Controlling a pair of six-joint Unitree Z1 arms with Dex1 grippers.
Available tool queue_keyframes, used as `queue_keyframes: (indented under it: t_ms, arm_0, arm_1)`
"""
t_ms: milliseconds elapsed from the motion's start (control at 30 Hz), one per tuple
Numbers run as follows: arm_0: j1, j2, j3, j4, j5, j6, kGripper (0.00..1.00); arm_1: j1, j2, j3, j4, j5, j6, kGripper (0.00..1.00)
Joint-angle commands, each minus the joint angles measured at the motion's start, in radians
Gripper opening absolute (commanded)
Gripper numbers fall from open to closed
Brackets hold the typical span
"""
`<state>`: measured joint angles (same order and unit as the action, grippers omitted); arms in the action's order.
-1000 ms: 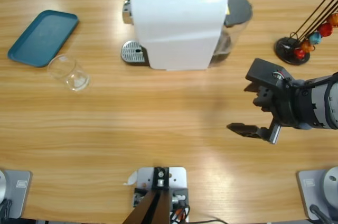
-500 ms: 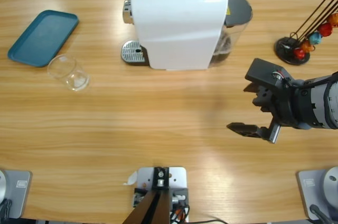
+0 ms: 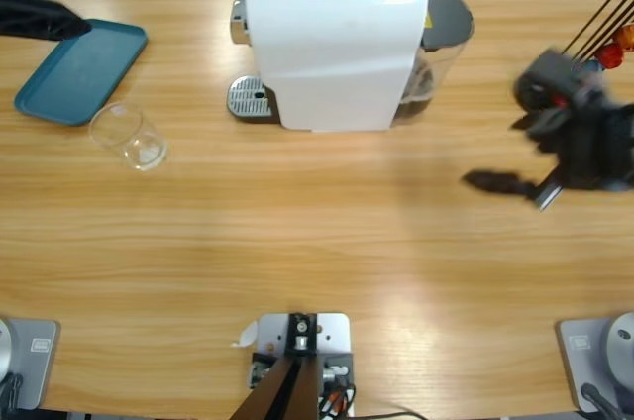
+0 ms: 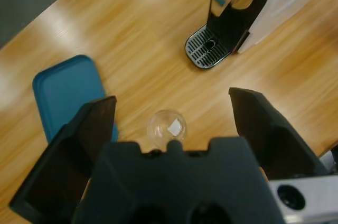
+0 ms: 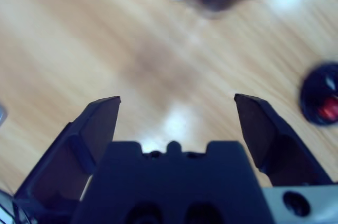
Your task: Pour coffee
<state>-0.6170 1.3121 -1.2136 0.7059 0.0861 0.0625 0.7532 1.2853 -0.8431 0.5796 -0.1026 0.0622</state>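
No coffee shows in any view. The white coffee machine (image 3: 332, 44) stands at the table's far middle, its spout over a metal drip tray (image 4: 207, 53). A clear empty glass (image 3: 129, 136) stands upright next to the teal tray (image 3: 79, 68). In the left wrist view the glass (image 4: 166, 127) lies below my open left gripper (image 4: 171, 97), which holds nothing. My left arm (image 3: 30, 14) is a dark shape at the top left edge. My right gripper (image 3: 500, 155) hovers open and empty over bare wood at the right; in its own view the right gripper (image 5: 177, 97) is also open.
A capsule holder (image 3: 584, 53) with red, orange and blue capsules stands at the far right, close behind the right arm. The machine's dark water tank (image 3: 436, 53) sits on its right side. Bare wood spans the table's middle and front.
The right arm has swung away from the front, toward the far right and the capsule holder. A dark part of the left arm has entered at the top left corner.
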Motion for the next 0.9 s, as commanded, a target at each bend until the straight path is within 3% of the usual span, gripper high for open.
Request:
queue_keyframes:
  t_ms: [33,200,333,400,467,567,633,767,900]
  arm_0:
    - [-0.012,-0.019,0.101,-0.037,-0.024,-0.054,0.908]
    - [-0.012,-0.060,0.157,-0.052,-0.088,-0.069,0.926]
    - [-0.012,-0.087,0.194,-0.080,-0.088,-0.073,0.920]
    - [-0.012,-0.110,0.227,-0.124,-0.086,-0.072,0.919]
    - [-0.012,-0.123,0.253,-0.156,-0.084,-0.080,0.918]
    - [-0.012,-0.133,0.279,-0.189,-0.084,-0.077,0.918]
    - [-0.012,-0.149,0.311,-0.233,-0.054,-0.062,0.918]
    - [-0.012,-0.163,0.305,-0.196,-0.024,-0.055,0.921]
    - [-0.012,-0.143,0.300,-0.182,-0.031,-0.046,0.917]
  arm_1:
    - [-0.265,-0.094,-0.090,0.076,0.015,0.124,0.941]
    - [-0.422,-0.067,-0.157,0.092,0.033,0.182,0.934]
    - [-0.508,-0.008,-0.256,0.204,0.006,0.174,0.936]
    - [-0.550,0.015,-0.339,0.282,0.049,0.174,0.919]
    - [-0.558,0.074,-0.437,0.392,0.070,0.148,0.881]
    - [-0.558,0.105,-0.570,0.549,-0.009,0.123,0.881]
    - [-0.558,0.110,-0.612,0.599,-0.005,0.128,0.884]
    - [-0.571,0.106,-0.563,0.544,0.034,0.174,0.953]
    - [-0.571,0.058,-0.401,0.364,0.035,0.180,0.895]
